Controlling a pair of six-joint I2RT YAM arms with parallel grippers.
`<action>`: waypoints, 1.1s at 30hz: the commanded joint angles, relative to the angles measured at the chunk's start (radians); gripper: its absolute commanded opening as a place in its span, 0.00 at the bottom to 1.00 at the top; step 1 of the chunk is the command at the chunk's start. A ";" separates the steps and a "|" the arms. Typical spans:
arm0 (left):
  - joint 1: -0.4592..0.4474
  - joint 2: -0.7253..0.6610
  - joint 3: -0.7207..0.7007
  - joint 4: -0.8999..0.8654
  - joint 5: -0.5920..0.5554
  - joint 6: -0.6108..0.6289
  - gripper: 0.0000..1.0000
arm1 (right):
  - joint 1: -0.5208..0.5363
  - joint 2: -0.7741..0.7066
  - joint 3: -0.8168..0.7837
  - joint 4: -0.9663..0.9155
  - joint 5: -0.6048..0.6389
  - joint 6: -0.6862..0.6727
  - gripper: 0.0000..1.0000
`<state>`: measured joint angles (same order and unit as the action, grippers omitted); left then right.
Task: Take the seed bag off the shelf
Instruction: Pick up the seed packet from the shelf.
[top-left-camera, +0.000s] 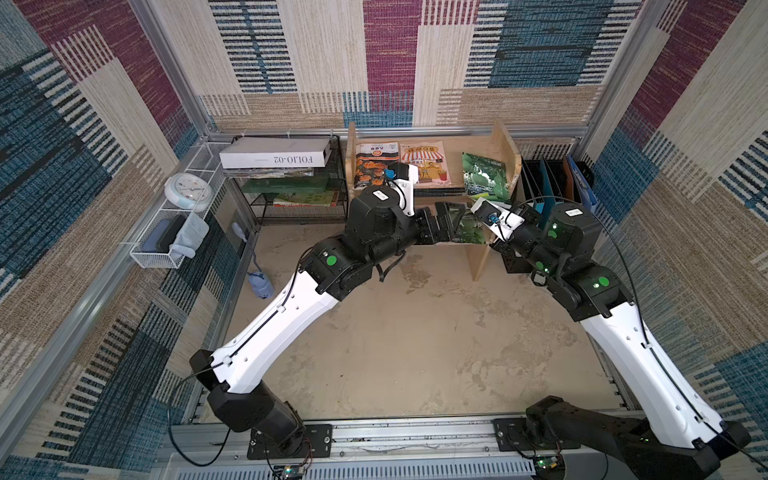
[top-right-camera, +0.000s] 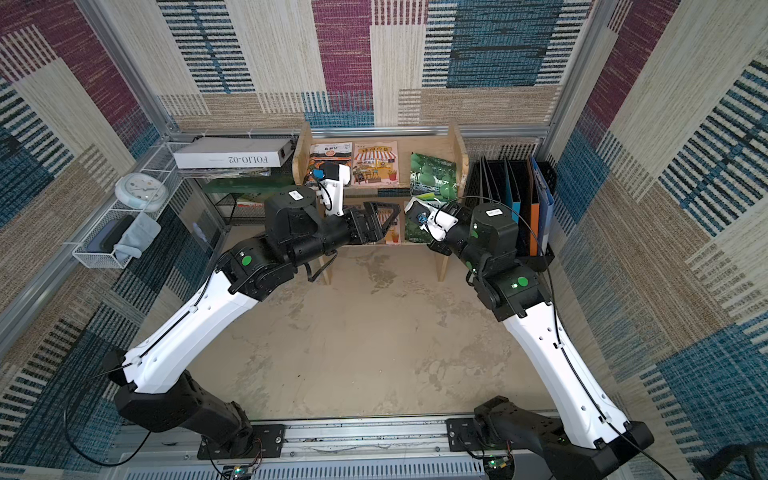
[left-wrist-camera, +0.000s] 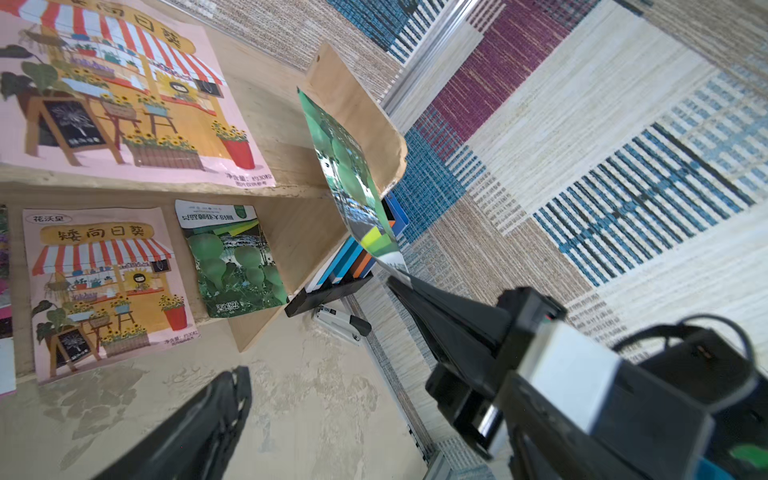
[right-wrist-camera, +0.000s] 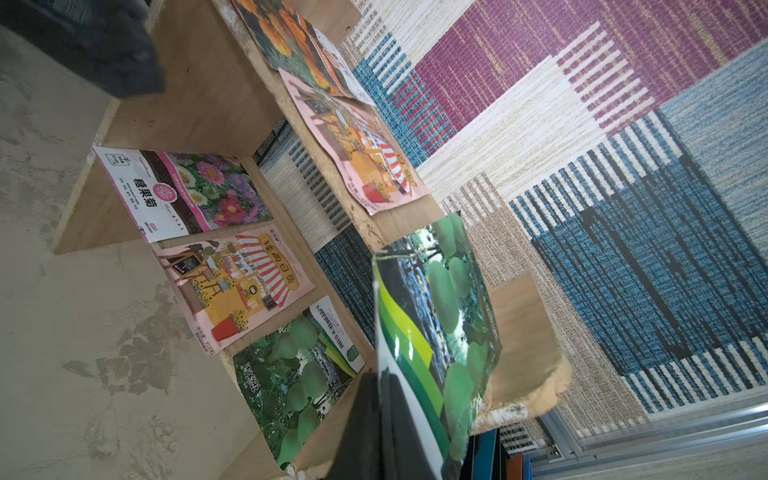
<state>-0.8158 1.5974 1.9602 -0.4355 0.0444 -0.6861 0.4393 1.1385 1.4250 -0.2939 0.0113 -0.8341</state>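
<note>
The light wooden shelf stands at the back of the table. My right gripper is shut on the lower edge of a green gourd seed bag. The bag stands on edge at the top tier's right end, close beside the rounded side board. Whether it touches the board is unclear. My left gripper hangs open and empty in front of the lower tier, left of the held bag. Both of its fingers show in the left wrist view.
Other seed packets stand leaning back on both tiers: an orange-flower one, pink shop ones, a green one. A black mesh rack with a white box stands left of the shelf. A black file holder stands to its right.
</note>
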 joint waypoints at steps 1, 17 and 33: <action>0.022 0.051 0.044 0.001 0.078 -0.086 0.99 | 0.001 -0.020 -0.006 0.026 -0.036 0.011 0.00; 0.043 0.293 0.309 0.038 0.203 -0.191 0.99 | 0.000 -0.058 -0.028 0.008 -0.072 0.020 0.00; 0.047 0.432 0.461 0.043 0.272 -0.250 0.57 | 0.000 -0.086 -0.047 -0.016 -0.097 0.033 0.00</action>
<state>-0.7692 2.0235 2.4145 -0.4152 0.2905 -0.9253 0.4389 1.0580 1.3819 -0.3130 -0.0723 -0.8173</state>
